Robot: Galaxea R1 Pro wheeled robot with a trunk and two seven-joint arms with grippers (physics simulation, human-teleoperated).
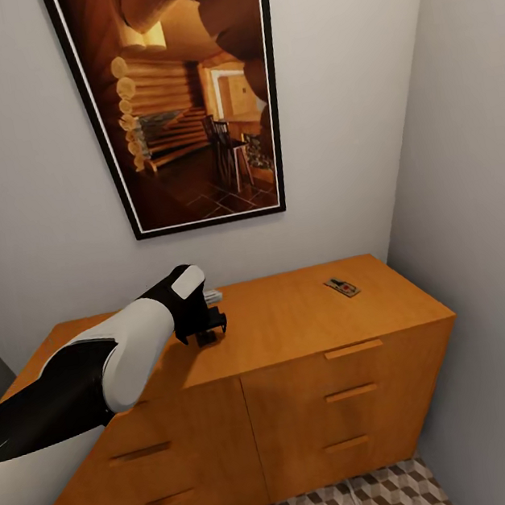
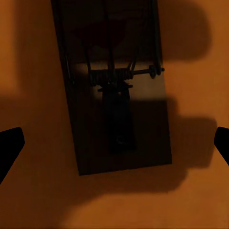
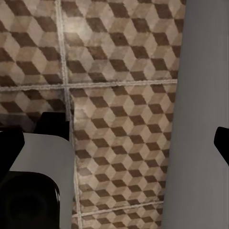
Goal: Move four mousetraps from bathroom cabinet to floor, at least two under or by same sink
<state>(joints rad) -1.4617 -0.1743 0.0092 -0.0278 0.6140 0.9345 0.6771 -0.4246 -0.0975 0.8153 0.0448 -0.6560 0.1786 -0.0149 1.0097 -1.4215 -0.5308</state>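
Left gripper: the left gripper (image 1: 205,331) is hanging fingers-down over the cabinet top, toward its left half and nearer the back edge; its fingertips are spread wide, one at each side of the left wrist view, with nothing between them but the trap below.
Trap under it: a dark mousetrap (image 2: 117,102) is lying flat on the wood, its coil spring and wire bar facing up, sitting slightly askew to the line between the fingers. Whether the fingertips are touching the wood I cannot tell.
Step in hand: judging by this, the robot is lining up to pick this trap off the cabinet.
Next move: it is calling for a short descent and a close across the trap's narrow width; the trap is thin, so the fingers would need to reach almost to the wood, and a small wrist turn may help square the grip.
Second trap: another mousetrap (image 1: 342,287) is lying near the back right corner of the cabinet top, well apart from the arm.
Pale object: something small and light (image 1: 213,295) is peeking out just behind the wrist, too hidden to name.
Right gripper: the right gripper (image 3: 117,143) is pointing down at the bathroom floor (image 3: 119,71) beside a grey wall (image 3: 205,95), fingers apart and empty.
Surroundings: the cabinet (image 1: 304,375) is standing against the wall under a framed picture (image 1: 178,93); nothing is blocking the reach.
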